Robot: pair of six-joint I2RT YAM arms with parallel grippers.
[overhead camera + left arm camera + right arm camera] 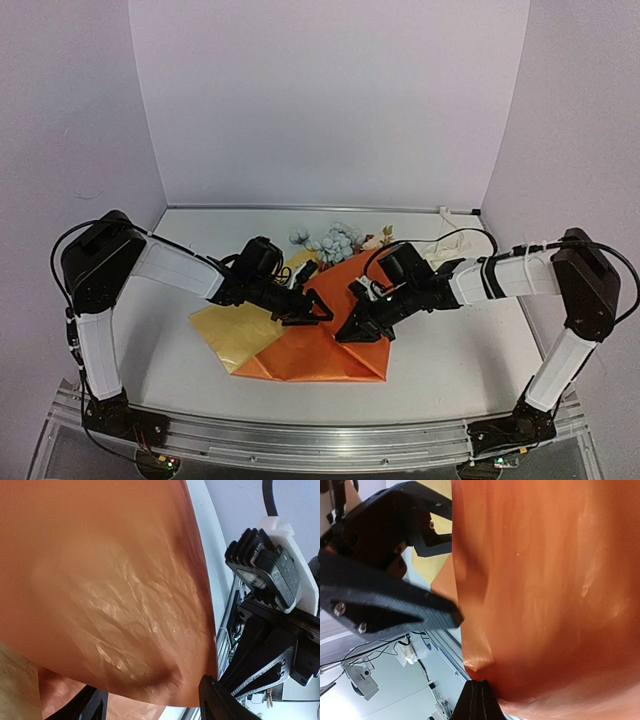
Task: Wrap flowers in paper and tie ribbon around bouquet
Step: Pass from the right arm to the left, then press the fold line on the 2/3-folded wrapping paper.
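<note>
- From above: finds paper (pixel 320 350) folded mid-table over flowers (pixel 335 242), blooms poking out far side; leaves open table (pixel 470 350) either side for swinging.
- Left wrist: shows left pincer (pixel 150 697) apart, straddling orange fold without clamping, free to slide off.
- Right wrist: shows right pincer (pixel 477 700) together, seemingly pinching paper's edge to hold fold shut.

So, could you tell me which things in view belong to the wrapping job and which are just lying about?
Belonging to the job: the paper, pinched by the right gripper; the flowers; the ribbon, probably the pale strand beside them; the left gripper, open.

Just lying about: a small white object at the far edge of the table.
</note>
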